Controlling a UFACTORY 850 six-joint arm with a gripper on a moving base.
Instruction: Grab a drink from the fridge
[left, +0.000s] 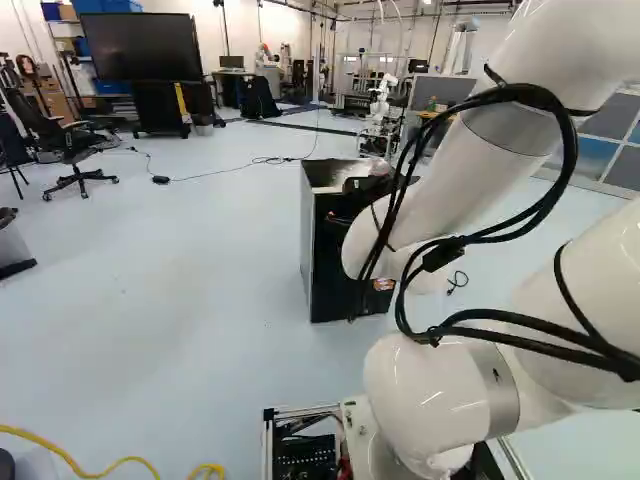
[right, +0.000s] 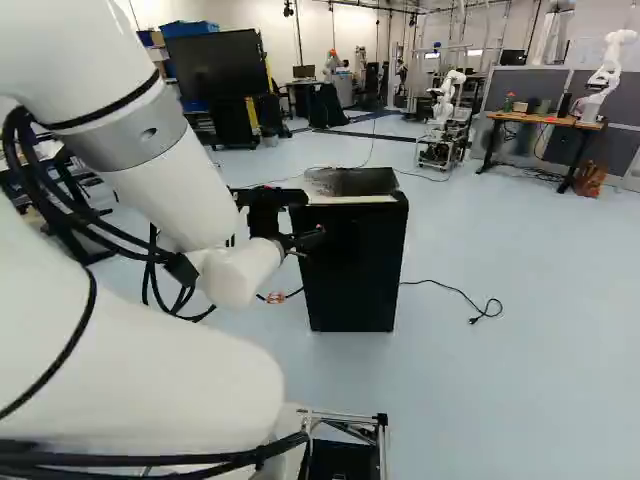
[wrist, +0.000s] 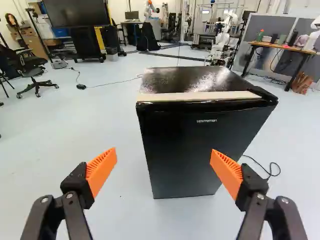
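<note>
A small black fridge (right: 352, 265) with a glossy top stands on the floor ahead of the base, its door shut. In the right base view my gripper (right: 305, 241) is seen in front of the fridge's upper left part. In the wrist view the gripper (wrist: 164, 162) stands wide open, its orange pads apart with nothing between them. The fridge (wrist: 200, 145) is ahead of the fingers, its front facing them, and a light strip runs along the top's front edge. No drink shows; the fridge's inside is hidden.
A black cable (right: 465, 295) lies on the floor beside the fridge. Farther back are another robot (right: 447, 100), a wooden-topped desk (right: 545, 119) with another robot on it, and a large screen (left: 140, 47). An office chair (left: 75, 150) stands at the left of the left base view.
</note>
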